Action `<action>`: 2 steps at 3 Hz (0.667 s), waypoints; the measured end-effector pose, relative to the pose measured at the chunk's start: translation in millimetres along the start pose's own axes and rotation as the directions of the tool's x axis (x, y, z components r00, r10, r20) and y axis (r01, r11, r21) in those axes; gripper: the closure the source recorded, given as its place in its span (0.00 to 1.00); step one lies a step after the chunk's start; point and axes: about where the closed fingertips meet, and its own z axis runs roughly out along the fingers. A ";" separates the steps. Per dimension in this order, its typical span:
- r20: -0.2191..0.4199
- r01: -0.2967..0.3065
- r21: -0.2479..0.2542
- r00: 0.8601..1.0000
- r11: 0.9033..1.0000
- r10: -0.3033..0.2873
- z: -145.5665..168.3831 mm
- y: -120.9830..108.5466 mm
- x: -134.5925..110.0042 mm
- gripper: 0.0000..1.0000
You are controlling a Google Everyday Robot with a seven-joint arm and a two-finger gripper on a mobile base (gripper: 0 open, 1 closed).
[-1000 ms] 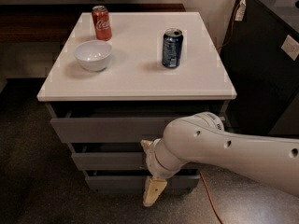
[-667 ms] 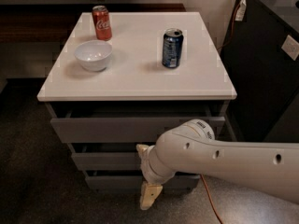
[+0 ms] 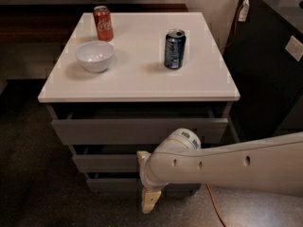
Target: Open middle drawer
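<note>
The middle drawer [image 3: 104, 163] is the slim grey front panel under the taller top drawer [image 3: 137, 130], and its right part is hidden behind my arm. My gripper [image 3: 146, 178] is low in front of the cabinet, right at the middle drawer's front. Its cream fingers stand apart one above the other: the upper fingertip [image 3: 141, 156] is at the middle drawer's top edge, and the lower fingertip [image 3: 150, 203] hangs in front of the lowest drawer [image 3: 111, 186]. The gripper is open and holds nothing.
On the white cabinet top [image 3: 137, 79] stand a red cola can [image 3: 103, 23], a white bowl [image 3: 94, 56] and a dark blue can [image 3: 174, 48]. A black cabinet [image 3: 270, 70] stands close on the right. An orange cable [image 3: 213, 207] lies on the floor.
My arm and gripper have moved down in front of the drawer fronts. The drawers and the things on top have not moved.
</note>
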 end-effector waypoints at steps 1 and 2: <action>-0.004 0.006 -0.004 1.000 1.000 -0.006 21.7 -5.3 11.1 0.00; -0.003 -0.005 0.003 1.000 1.000 0.005 40.3 -10.0 24.5 0.00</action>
